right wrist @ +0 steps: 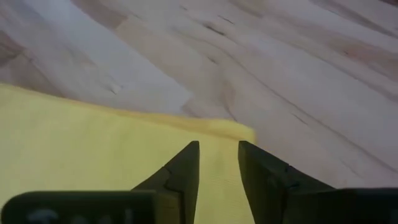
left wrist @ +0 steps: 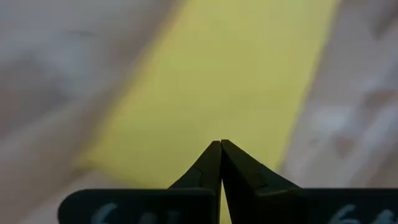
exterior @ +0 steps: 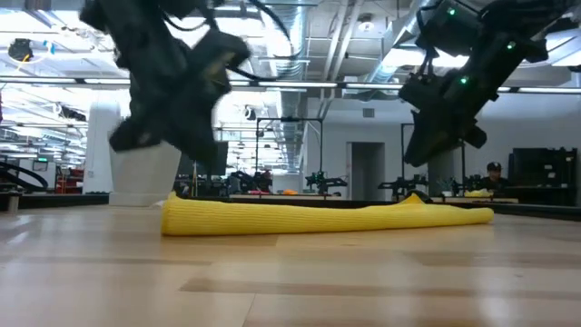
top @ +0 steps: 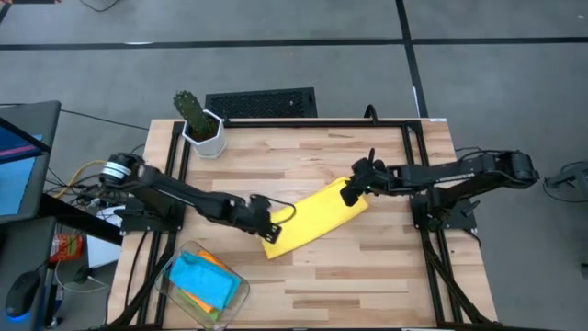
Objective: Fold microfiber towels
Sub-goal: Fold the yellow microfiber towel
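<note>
Now | yellow towel [top: 312, 219] folded into a long strip, lying under both sets of fingers | left gripper [top: 267, 223] pinched closed above one end | right gripper [top: 352, 190] narrowly parted over the other | judged mid-fold; next needs end corners gripped.

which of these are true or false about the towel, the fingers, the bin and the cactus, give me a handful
1. The yellow towel lies as a long folded strip on the table. True.
2. The left gripper has its fingers spread wide apart. False: they are shut, tips touching, above the towel.
3. The right gripper has its fingers open, over a corner of the towel. True.
4. The clear bin of cloths sits at the table's far right corner. False: it sits at the near left corner.
5. The cactus in the white pot stands on the yellow towel. False: it stands apart, at the far left corner.
</note>
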